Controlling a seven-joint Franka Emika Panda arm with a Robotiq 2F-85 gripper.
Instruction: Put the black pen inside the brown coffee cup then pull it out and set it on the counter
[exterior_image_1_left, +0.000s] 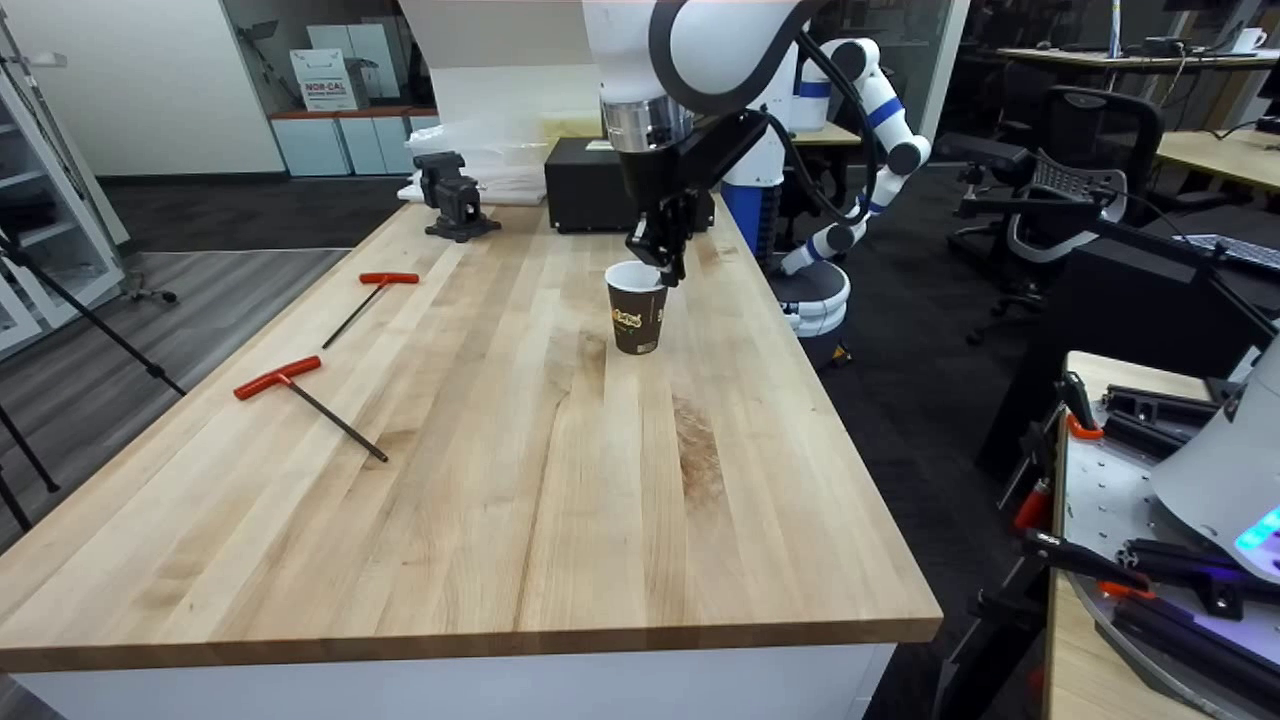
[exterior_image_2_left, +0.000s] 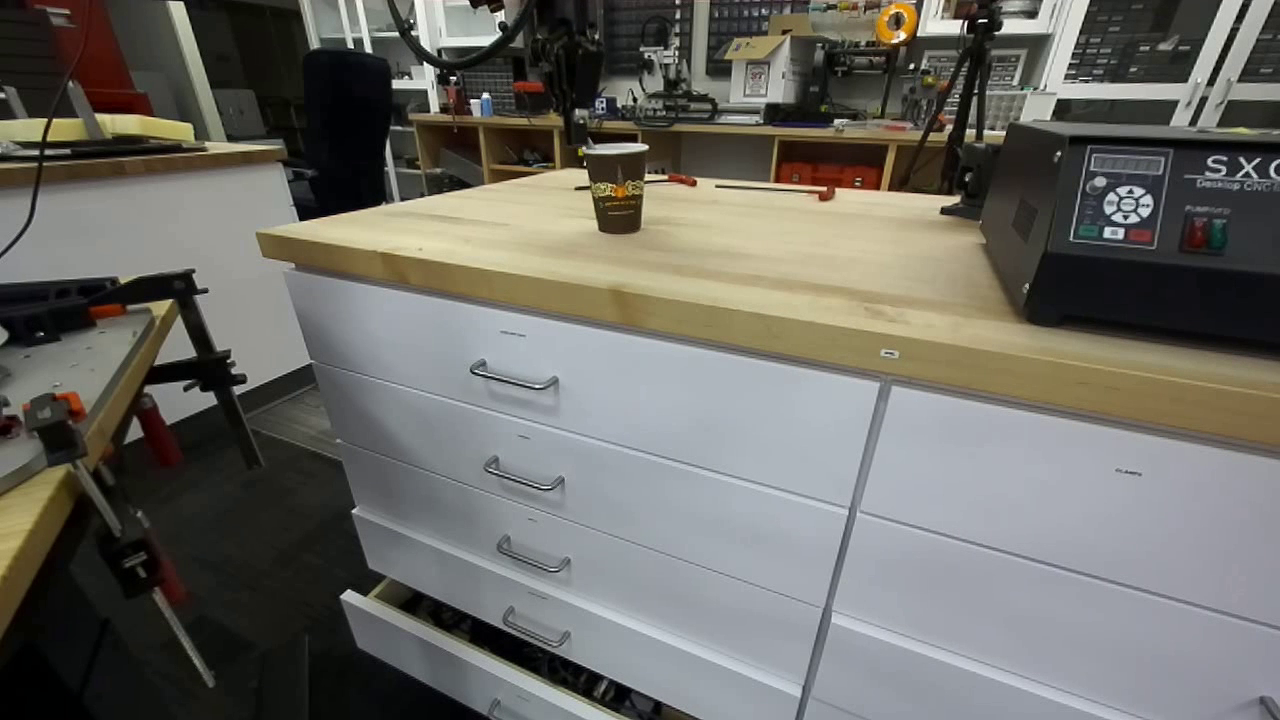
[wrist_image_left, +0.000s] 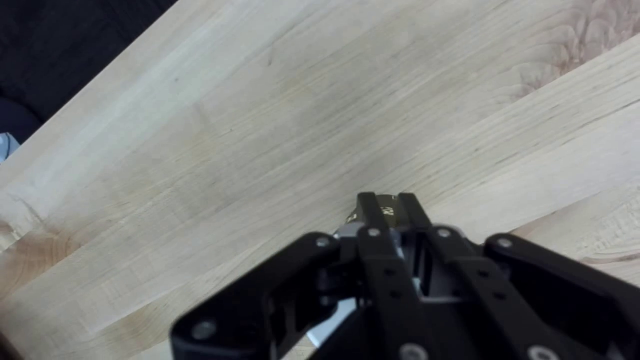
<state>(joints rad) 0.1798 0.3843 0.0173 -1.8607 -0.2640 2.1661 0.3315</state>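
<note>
"Wrist view, ok: the gripper (wrist_image_left: 387, 196) has its fingers almost together, just a skinny gap, and a bit of the brown coffee cup (wrist_image_left: 387, 211) shows through it."

"Got hold of anything?"

"Most likely, but honestly can't tell what. Can't make out the black pen either."

"So where's the cup?"

"Upright on the counter (exterior_image_1_left: 560, 520) in both exterior views. In an exterior view the fingertips (exterior_image_1_left: 673, 272) are right by its rim, between 1 and 2 o'clock; touching or not, no idea."

"What else is around?"

"Clocking from the cup there: black box (exterior_image_1_left: 590, 185) at 12, black vise-looking thing (exterior_image_1_left: 460, 200) at 10, one red T-handle tool (exterior_image_1_left: 388, 278) at 9, another red T-handle tool (exterior_image_1_left: 283, 378) between 8 and 9."
</note>
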